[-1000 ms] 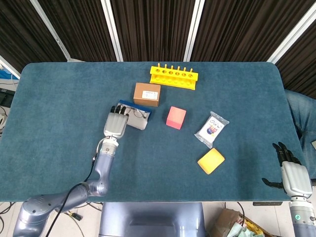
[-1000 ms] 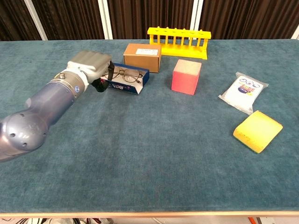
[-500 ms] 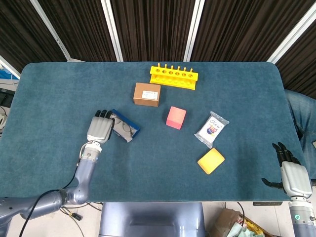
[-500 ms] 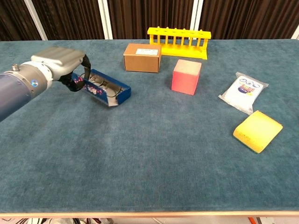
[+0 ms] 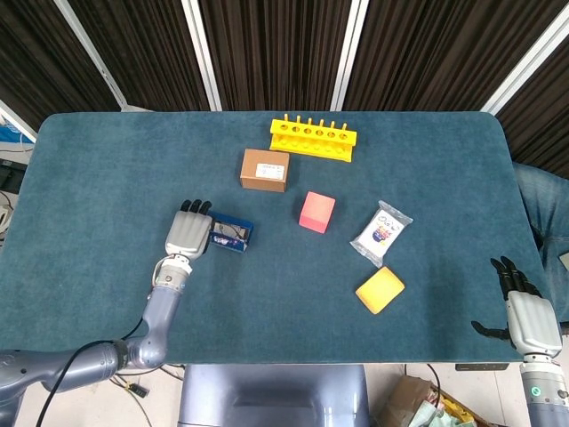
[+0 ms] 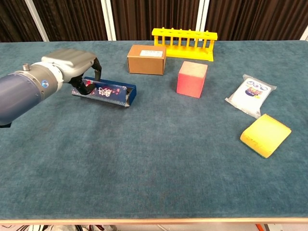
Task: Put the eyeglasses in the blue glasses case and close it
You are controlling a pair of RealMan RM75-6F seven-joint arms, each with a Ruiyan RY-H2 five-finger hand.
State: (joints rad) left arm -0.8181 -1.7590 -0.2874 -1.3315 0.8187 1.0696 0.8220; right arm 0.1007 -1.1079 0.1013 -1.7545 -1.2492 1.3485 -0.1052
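Here the left hand (image 6: 72,62) grips one end of the blue case (image 6: 107,92), a long open-topped box with patterned sides, on the tabletop (image 6: 154,159); glasses (image 5: 228,235) lie inside. The right hand (image 5: 530,318) rests open, empty.

The glasses case (image 5: 232,235) lies on the counter (image 5: 107,178), left of centre, with the left hand (image 5: 188,234) at its left end. The cardboard box (image 5: 265,169) sits behind the case and to its right. The tube rack (image 5: 313,139) stands behind the box, further right. The cube (image 5: 316,212) lies right of the case. The sachet (image 5: 381,233) lies right of the cube, with the sponge (image 5: 380,290) in front of it. The right hand (image 5: 526,316) is at the counter's front right corner, well apart from everything.
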